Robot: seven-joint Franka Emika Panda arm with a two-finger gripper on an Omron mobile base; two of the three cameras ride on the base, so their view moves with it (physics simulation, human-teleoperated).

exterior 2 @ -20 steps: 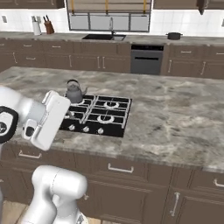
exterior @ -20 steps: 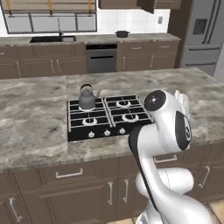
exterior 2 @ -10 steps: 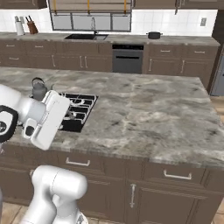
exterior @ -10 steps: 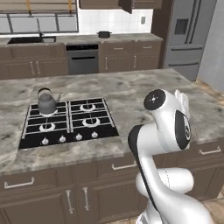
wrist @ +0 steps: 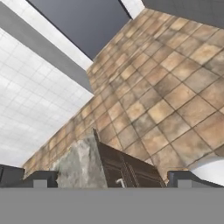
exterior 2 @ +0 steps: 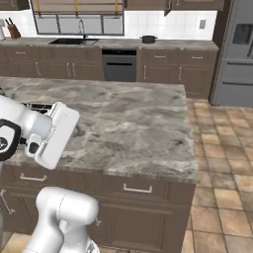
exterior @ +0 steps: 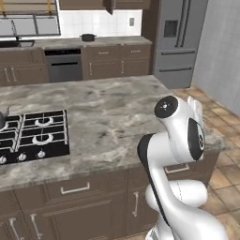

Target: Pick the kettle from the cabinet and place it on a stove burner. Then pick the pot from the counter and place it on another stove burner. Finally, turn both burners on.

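The pot (exterior: 87, 37) is low and dark and sits on the far counter (exterior: 112, 41) against white tiles; it also appears as the pot (exterior 2: 148, 39) in the right base view. On the island, the black cooktop shows two burners (exterior: 43, 122) at the left. A grey sliver of the kettle (exterior: 2, 117) is cut by the picture's left edge. A dark wall cabinet (exterior: 89, 3) hangs above the far counter. My gripper (wrist: 111, 181) is open and holds nothing. It faces the tiled floor past the island's corner, far from pot and kettle.
The marbled island top (exterior: 117, 117) stretches right of the cooktop. A steel fridge (exterior: 178, 42) stands at the back right and an oven (exterior: 63, 65) under the far counter. Open tiled floor (exterior 2: 222, 163) lies to the island's right. A sink (exterior 2: 74, 42) sits under the window.
The whole scene has slid left in both base views, so the base has moved; cooktop and kettle are now at the picture's edge. The gripper stays open.
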